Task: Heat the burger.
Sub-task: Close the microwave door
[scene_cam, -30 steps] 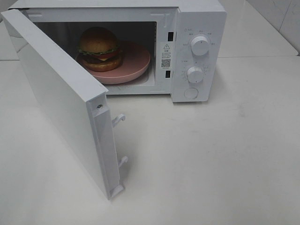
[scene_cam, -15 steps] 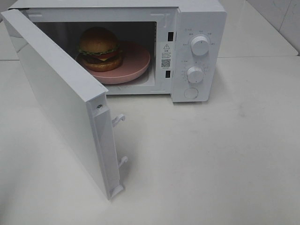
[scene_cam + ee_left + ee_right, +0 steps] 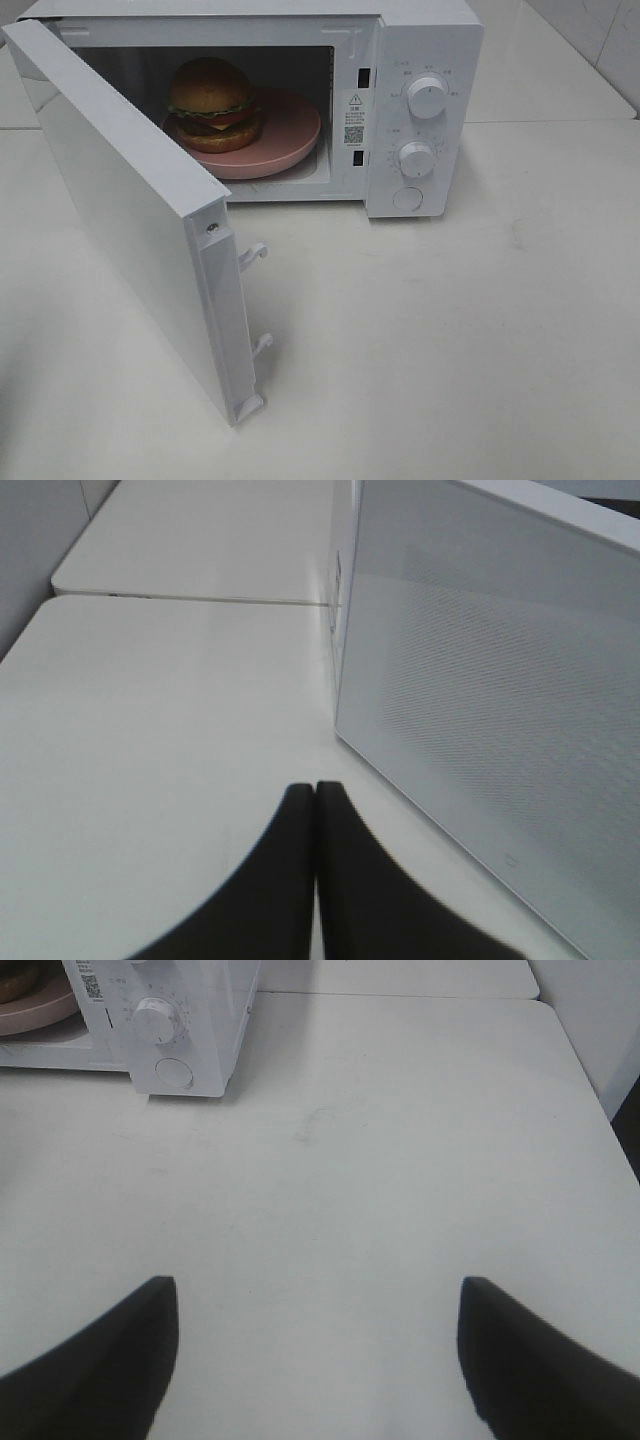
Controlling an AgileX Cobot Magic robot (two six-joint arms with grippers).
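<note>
Tabletop (image 3: 500, 350), white and wide, fills most of what I see from the high camera. On it stands a white microwave (image 3: 440, 40) with its door (image 3: 130, 220) swung well open to the left, two latch hooks (image 3: 254, 255) showing on its free edge. Inside the cavity I see a round pink plate (image 3: 295, 140), and the burger (image 3: 212, 100) sits upright on the left part of that plate, bun on top. Two white knobs (image 3: 428, 97) and a round button (image 3: 407, 198) run down the panel to the right of the cavity.

Through the left wrist camera, my left gripper (image 3: 316, 792) has its two dark fingers (image 3: 290, 880) pressed together with nothing between them, high over the tabletop just beside the door's outer face. Through the right wrist camera, my right gripper (image 3: 317, 1290) is spread wide and holds nothing, over the tabletop, with the microwave's panel ahead and well apart from it.
</note>
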